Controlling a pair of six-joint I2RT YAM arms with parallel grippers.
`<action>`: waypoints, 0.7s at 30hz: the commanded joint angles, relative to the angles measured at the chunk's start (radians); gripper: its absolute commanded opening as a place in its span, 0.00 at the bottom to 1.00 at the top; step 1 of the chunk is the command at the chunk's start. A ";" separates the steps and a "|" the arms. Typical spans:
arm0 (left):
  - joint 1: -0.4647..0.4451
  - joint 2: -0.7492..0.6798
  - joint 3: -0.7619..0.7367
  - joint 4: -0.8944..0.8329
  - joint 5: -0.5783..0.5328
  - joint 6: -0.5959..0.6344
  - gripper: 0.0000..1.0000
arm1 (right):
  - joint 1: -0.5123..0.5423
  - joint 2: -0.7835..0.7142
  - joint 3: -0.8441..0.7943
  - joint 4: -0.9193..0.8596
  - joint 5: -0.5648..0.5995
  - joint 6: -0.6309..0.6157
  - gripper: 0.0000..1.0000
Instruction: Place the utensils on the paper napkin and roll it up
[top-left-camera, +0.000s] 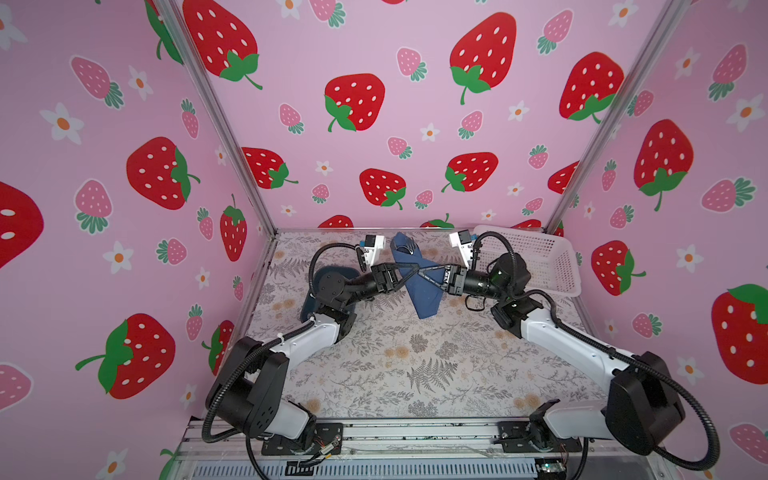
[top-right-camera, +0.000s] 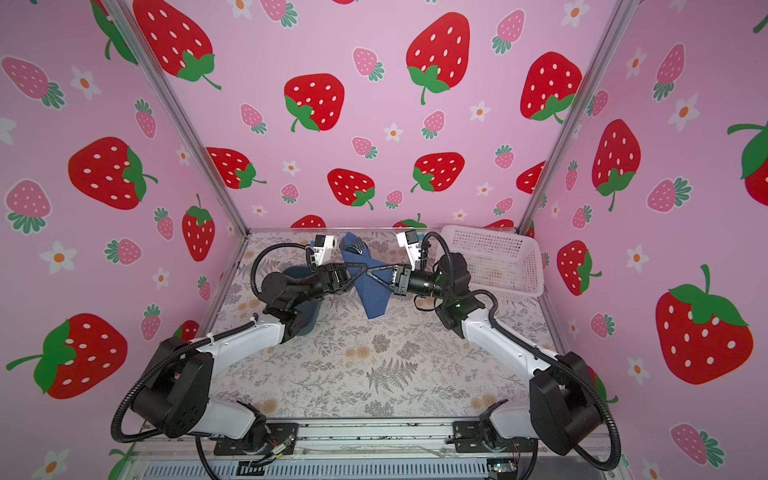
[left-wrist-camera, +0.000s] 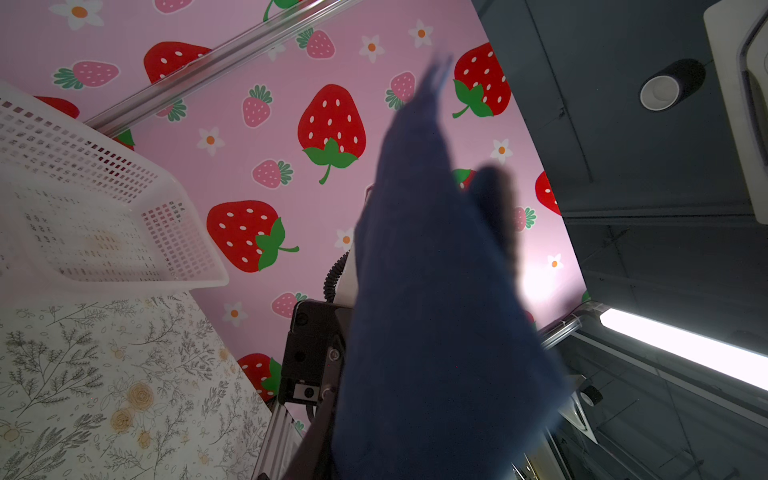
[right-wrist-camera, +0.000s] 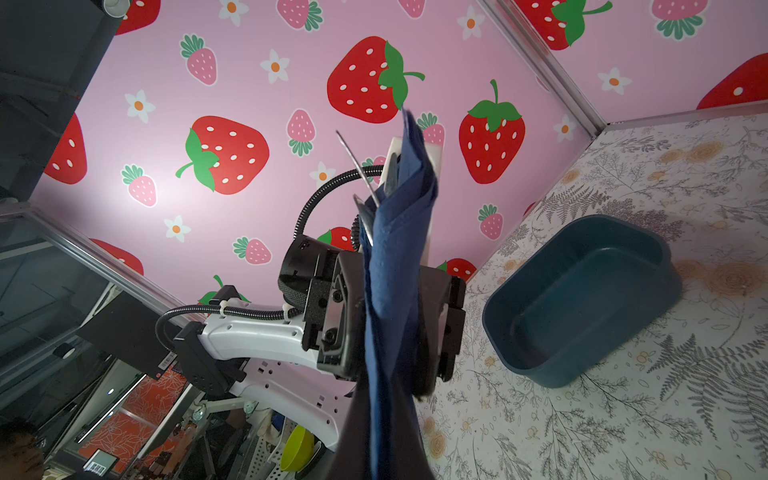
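Two arms bend inward and meet at the paper napkin (top-left-camera: 424, 297), held off the surface (top-left-camera: 395, 357) and wrapped around the utensils (right-wrist-camera: 360, 172). The right gripper (top-left-camera: 424, 274) is clamped on the napkin; the left gripper (top-left-camera: 410, 270) touches it, though we cannot tell its grip. Only the right wrist view shows the inside of the teal tub (right-wrist-camera: 552, 370); the white basket (top-left-camera: 552, 266) stands beside the right arm.

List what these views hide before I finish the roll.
Utensils: only tips stick out of the napkin in the right wrist view; the wrap hides their count.
Left pincer: blurred napkin fills the left wrist view, so its grip is unclear.
Right pincer: shut on the napkin, tips covered by folds in the right wrist view.
Tub: mostly under the left arm in both top views.
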 joint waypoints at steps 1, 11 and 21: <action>-0.004 0.008 0.016 0.087 0.005 -0.019 0.26 | -0.007 -0.024 -0.008 0.058 0.007 0.017 0.04; -0.004 0.007 0.017 0.103 -0.011 -0.024 0.16 | -0.007 -0.023 -0.002 0.058 -0.011 0.017 0.05; -0.004 0.010 0.016 0.129 -0.011 -0.030 0.10 | -0.006 -0.021 0.001 0.062 -0.019 0.022 0.07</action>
